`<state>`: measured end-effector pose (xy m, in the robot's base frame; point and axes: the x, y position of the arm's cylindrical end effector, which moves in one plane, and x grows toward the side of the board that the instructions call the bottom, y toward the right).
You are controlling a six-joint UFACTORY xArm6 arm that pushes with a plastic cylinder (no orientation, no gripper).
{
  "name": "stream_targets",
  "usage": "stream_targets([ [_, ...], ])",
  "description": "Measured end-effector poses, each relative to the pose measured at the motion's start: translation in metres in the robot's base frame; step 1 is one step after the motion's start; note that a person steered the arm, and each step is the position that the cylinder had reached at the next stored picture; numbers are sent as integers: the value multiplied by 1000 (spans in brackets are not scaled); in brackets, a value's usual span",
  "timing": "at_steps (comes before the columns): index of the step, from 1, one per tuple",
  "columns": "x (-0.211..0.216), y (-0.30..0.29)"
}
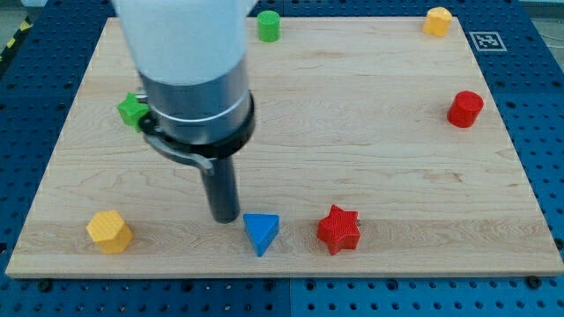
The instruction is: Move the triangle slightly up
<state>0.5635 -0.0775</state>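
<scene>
Pale maple-looking board (352, 132) with a fine straight grain, sitting on blue perforated metal (546, 106) full of small holes. No jaws on this rig, so nothing to call open or closed, just a plain rod.

Nearest the view's bottom: a yellow hexagon block (109, 232) at the left, chunky and faceted with that matte ribbed printed-plastic look. Further right is the blue triangle (261, 232), a wedge with one point aimed down at the board's near edge. Just beside it on the right, not touching as far as I can see, is the red star (338, 229), stubby rounded arms.

My tip (225, 217) is the end of a smooth dark cylindrical rod, sitting just off the triangle's upper-left corner. Very close, can't tell if it's actually touching.

Going up the board: a green block (133, 110), star-ish, half hidden behind the arm's grey collar on the left. Red cylinder (465, 109) way over on the right. At the far edge, a green cylinder (268, 25) near the middle and a yellow block (437, 20), roughly hexagonal, in the right corner. A black and white marker tag (487, 40) sits past that corner.
</scene>
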Motion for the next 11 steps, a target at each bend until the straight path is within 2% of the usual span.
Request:
stream_targets([
  [2, 55, -3],
  [3, 55, -2],
  [5, 54, 84],
  [6, 22, 84],
  [7, 8, 71],
  [8, 42, 68],
  [9, 52, 60],
  [10, 1, 52],
  [11, -3, 49],
])
